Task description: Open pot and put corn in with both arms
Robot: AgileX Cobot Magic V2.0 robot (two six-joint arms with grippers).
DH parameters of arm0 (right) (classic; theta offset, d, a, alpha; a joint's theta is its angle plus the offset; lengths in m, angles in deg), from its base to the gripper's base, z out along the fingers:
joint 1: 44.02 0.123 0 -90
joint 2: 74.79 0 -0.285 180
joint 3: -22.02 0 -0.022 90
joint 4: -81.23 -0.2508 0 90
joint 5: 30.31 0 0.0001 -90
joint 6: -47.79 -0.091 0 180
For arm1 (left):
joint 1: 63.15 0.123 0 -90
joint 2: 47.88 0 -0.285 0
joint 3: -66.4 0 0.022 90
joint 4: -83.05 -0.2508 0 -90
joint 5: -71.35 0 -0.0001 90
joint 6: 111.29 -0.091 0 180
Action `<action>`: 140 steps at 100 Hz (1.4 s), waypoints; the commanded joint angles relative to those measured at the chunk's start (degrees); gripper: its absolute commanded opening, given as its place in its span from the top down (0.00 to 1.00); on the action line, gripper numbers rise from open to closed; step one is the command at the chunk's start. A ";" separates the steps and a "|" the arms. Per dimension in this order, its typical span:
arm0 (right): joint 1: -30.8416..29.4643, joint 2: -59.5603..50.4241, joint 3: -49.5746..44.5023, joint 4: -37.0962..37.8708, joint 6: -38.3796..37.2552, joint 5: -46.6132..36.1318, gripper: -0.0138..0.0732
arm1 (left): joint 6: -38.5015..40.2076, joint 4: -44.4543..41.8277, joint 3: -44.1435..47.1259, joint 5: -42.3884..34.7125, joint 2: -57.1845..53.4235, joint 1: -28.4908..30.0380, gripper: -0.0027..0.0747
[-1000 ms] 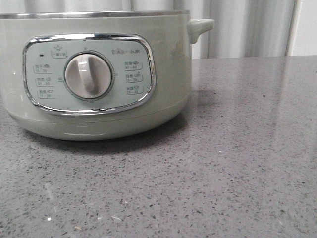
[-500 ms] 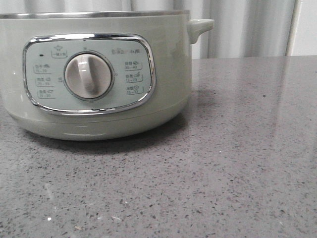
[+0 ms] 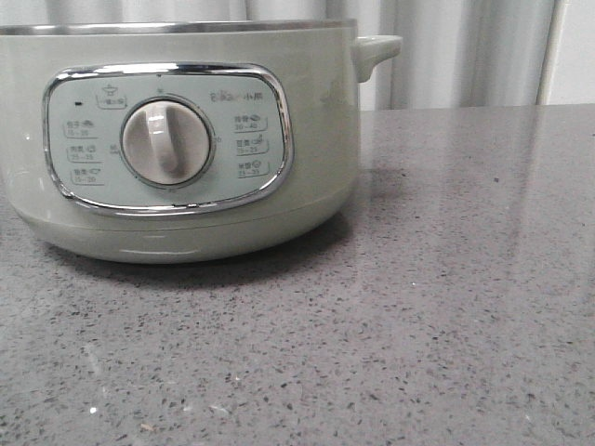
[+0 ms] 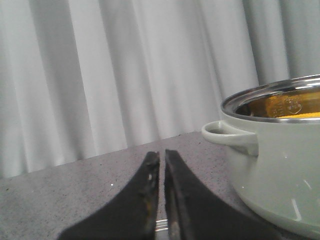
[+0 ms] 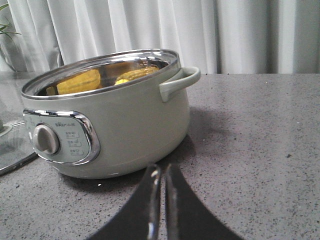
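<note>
The pale sage-green pot fills the left of the front view, its dial panel facing me; its left side is cut off there. In the right wrist view the pot stands open, and the yellow corn lies inside with a yellow reflection on the steel wall. The left wrist view shows the pot from its handle side, with a yellow glow inside. My left gripper is shut and empty, low over the table beside the pot. My right gripper is shut and empty, just in front of the pot.
A glass lid lies flat on the grey speckled table to the left of the pot in the right wrist view. White curtains hang behind. Plant leaves show at the edge.
</note>
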 commanded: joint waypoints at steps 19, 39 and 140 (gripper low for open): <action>-0.30 0.37 1.54 0.39 0.47 -4.81 0.93 | 19.03 -16.67 6.06 -12.25 -1.90 2.12 0.99; -0.30 0.37 1.54 0.39 0.47 -4.81 0.93 | 20.93 -18.31 6.08 -6.73 -1.90 6.58 0.99; -0.30 0.37 1.54 0.39 0.47 -4.81 0.93 | 23.80 -18.31 6.09 16.77 -1.94 5.41 0.99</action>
